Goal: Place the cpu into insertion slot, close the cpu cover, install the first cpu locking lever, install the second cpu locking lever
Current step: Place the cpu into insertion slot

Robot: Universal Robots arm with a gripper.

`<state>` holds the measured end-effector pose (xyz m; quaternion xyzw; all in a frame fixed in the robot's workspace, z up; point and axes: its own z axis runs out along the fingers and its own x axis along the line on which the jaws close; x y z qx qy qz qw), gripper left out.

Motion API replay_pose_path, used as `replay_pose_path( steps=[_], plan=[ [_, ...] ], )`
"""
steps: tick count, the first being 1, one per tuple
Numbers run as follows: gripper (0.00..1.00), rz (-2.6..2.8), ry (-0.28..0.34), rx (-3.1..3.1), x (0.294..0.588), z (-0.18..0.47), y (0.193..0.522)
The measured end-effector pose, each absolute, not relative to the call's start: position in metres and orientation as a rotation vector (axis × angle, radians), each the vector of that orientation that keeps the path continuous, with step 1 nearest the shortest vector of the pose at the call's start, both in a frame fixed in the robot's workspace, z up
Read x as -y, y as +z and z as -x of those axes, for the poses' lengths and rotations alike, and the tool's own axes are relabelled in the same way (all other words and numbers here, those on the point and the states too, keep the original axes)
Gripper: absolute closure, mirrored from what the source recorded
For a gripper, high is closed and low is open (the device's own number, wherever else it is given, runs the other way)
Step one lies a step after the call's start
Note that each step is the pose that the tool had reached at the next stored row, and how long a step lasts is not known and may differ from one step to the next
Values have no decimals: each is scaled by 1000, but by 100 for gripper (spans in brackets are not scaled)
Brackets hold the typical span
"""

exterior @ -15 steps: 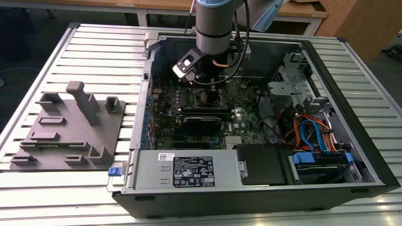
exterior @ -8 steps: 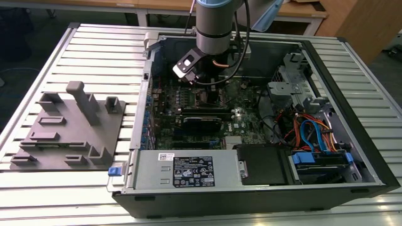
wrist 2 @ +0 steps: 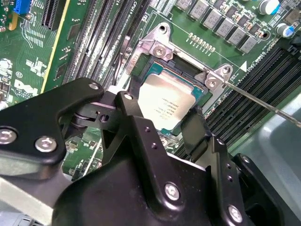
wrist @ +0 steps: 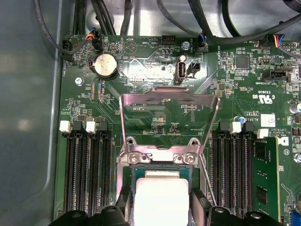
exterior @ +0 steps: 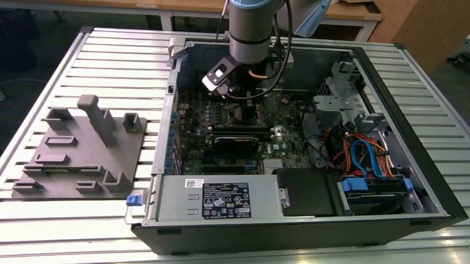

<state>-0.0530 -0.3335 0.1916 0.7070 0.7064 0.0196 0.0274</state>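
Here, the gripper (wrist 2: 164, 117) straddles the cpu (wrist 2: 170, 104), still part open, in or just over the insertion slot (wrist 2: 184, 61) mid-motherboard (wrist: 244, 84). Seating it well likely requires keeping it level and corner-aligned. The cpu cover (wrist: 164, 97) stands hinged open beyond. A thin locking lever (wrist 2: 263, 104) and the memory slots (wrist: 87, 179) crowd both sides.

Socket area layout.
Cpu (wrist: 161, 200) sat in insertion slot (wrist 2: 185, 65); cpu cover (wrist: 164, 97) hinged open off it; memory slots (wrist: 87, 174) flanked both sides.
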Motion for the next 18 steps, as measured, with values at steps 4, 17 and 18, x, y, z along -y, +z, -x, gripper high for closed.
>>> replay_pose_path(
  steps=[4, 17, 18],
  plan=[
    [38, -2183, 60, -2181, 334, 53, 192],
    [38, -2184, 59, -2182, 334, 53, 202],
    [40, -2184, 58, -2182, 334, 53, 204]
  ],
)
